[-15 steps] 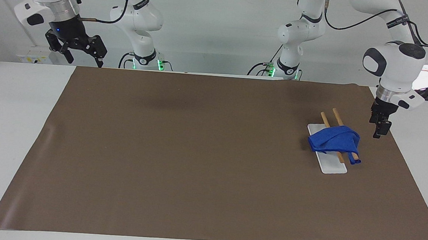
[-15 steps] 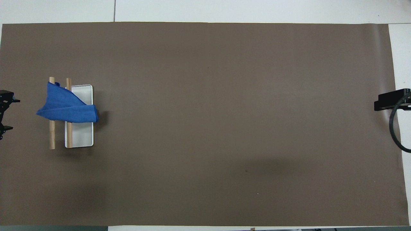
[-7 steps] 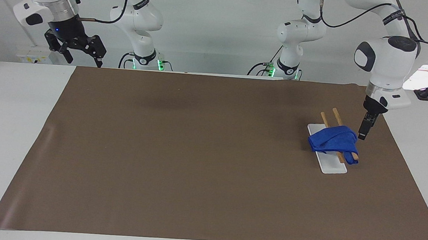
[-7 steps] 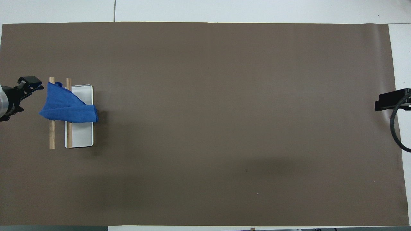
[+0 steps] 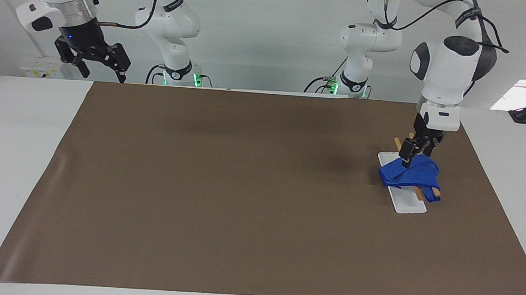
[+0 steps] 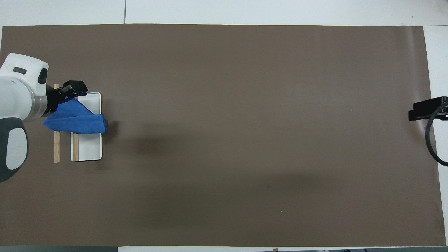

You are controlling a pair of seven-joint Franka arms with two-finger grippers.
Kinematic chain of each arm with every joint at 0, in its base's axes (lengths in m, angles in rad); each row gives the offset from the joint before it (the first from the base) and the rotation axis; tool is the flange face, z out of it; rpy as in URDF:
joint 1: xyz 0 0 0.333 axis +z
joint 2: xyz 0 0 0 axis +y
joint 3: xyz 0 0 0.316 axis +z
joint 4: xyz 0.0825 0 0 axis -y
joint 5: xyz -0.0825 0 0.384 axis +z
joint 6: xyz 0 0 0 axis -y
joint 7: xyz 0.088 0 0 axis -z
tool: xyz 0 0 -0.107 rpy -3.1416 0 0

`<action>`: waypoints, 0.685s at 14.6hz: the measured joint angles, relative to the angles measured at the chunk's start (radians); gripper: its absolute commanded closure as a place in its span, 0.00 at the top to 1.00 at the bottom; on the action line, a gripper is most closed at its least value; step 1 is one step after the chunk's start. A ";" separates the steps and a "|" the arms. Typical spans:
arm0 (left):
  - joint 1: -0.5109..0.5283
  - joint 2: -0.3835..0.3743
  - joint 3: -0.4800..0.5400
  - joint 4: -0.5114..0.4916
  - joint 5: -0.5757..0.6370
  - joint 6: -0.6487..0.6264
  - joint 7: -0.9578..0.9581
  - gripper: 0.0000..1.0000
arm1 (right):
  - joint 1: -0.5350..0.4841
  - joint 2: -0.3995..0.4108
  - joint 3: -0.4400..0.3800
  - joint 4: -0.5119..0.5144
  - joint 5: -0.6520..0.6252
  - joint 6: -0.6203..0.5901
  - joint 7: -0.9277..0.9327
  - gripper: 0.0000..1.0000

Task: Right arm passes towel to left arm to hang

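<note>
The blue towel [image 5: 409, 175] [image 6: 75, 119] lies draped over two wooden bars [image 6: 56, 150] that stand over a white tray [image 5: 409, 205] [image 6: 89, 148], at the left arm's end of the table. My left gripper [image 5: 414, 153] [image 6: 71, 91] hangs open, pointing down. Its fingertips are over the towel's edge farther from the robots. Whether they touch the cloth I cannot tell. My right gripper [image 5: 93, 59], with its blue wrist light, waits open, raised over the table edge at the right arm's end. It holds nothing.
A brown mat [image 5: 241, 187] covers most of the white table. The tray with its bars is the only other object on it. A black cable loops off the right arm's wrist [image 6: 432, 147] at the mat's edge.
The left arm has swung in from the table's end, and its gripper has turned and come over the towel and bars. The towel has barely shifted. The right arm has not moved.
</note>
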 measured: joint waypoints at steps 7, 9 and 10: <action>-0.001 0.071 0.007 0.277 -0.055 -0.369 0.333 1.00 | 0.000 0.000 0.000 0.000 0.000 0.000 0.000 1.00; 0.001 0.091 0.010 0.339 -0.055 -0.465 0.426 1.00 | 0.000 0.000 0.000 0.000 0.000 0.000 0.000 1.00; 0.001 0.096 0.012 0.357 -0.055 -0.499 0.461 1.00 | 0.000 0.000 0.000 0.000 0.000 0.000 0.000 1.00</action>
